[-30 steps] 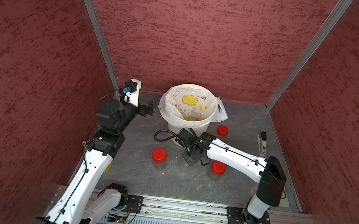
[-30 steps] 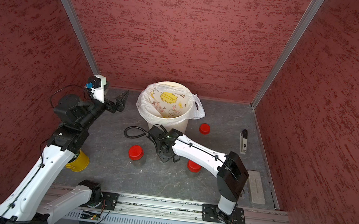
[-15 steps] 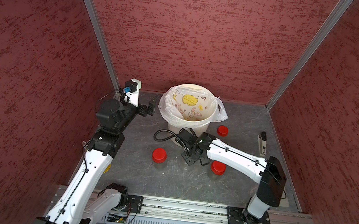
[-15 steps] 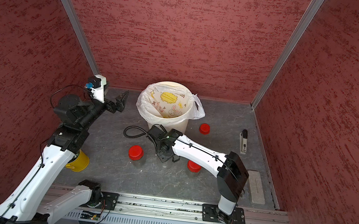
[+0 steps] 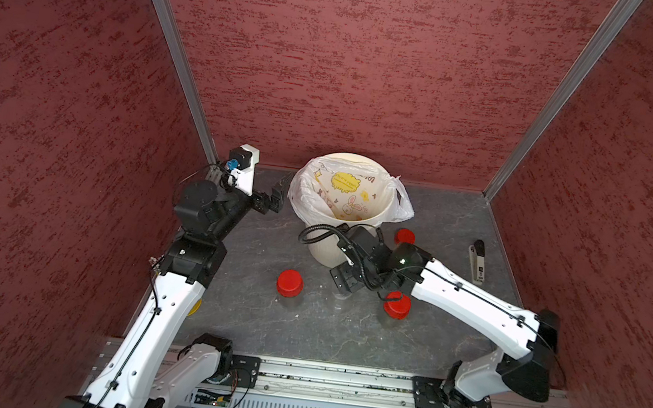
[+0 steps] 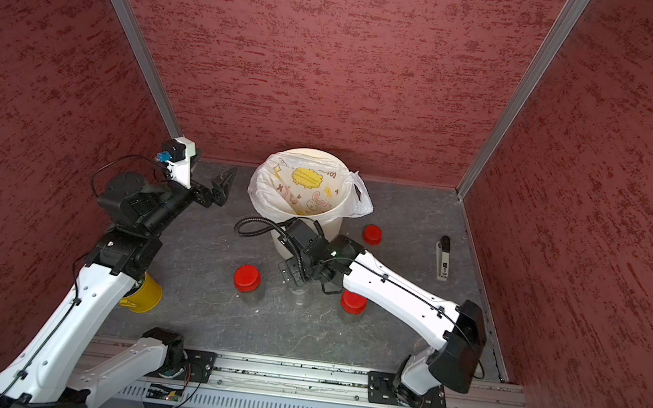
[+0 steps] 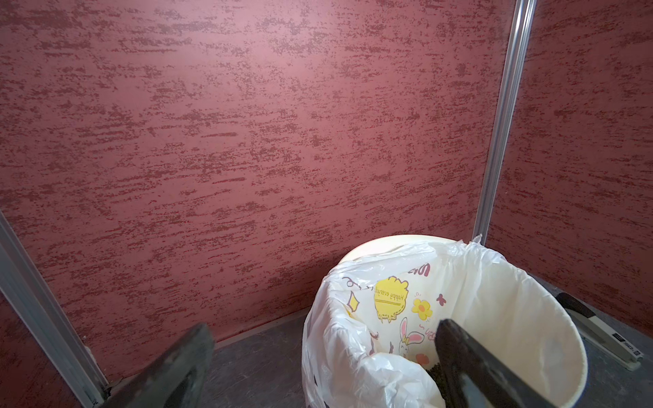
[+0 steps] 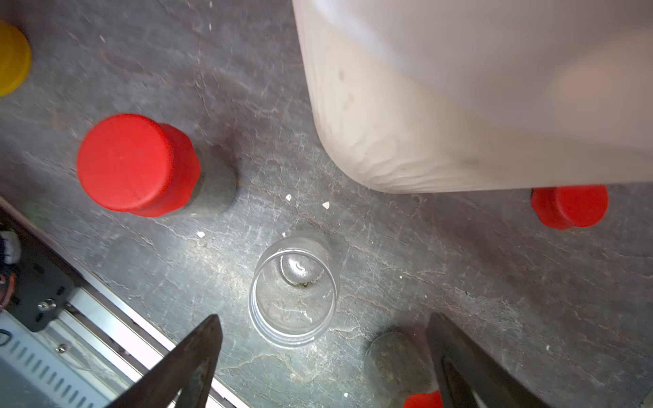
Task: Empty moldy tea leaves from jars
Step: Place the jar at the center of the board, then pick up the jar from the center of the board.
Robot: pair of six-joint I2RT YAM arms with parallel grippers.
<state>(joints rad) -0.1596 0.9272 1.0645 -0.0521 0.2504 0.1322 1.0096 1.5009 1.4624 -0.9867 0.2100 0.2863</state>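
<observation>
In both top views the right gripper (image 5: 342, 288) hung, jaws spread, just above the uncapped jar (image 5: 341, 298). That jar stood upright on the table (image 5: 342, 341) in front of the bin (image 5: 351, 157), between one capped jar (image 5: 289, 283) and a second capped jar (image 5: 397, 304). A loose red cap (image 5: 405, 236) lay by the bin's base, and the left gripper (image 6: 223, 187) was raised beside the bin, touching nothing. In the left wrist view that gripper's jaws stood wide apart with nothing between them. It looked across the bagged rim, and dark moldy tea leaves (image 7: 436, 374) showed low inside the bag. In the right wrist view the fingers (image 8: 198, 353) flanked the uncapped jar without touching it. The jar was clear and empty save a trace at its base, while both capped jars showed olive-brown fill through their walls. By my reading, one jar of three was emptied and set down, so the step in hand was letting go of it. The next move would call for lifting the right gripper clear and closing it on a capped jar's body. The left gripper would then need to twist off the cap before the jar was tipped over the bin.
</observation>
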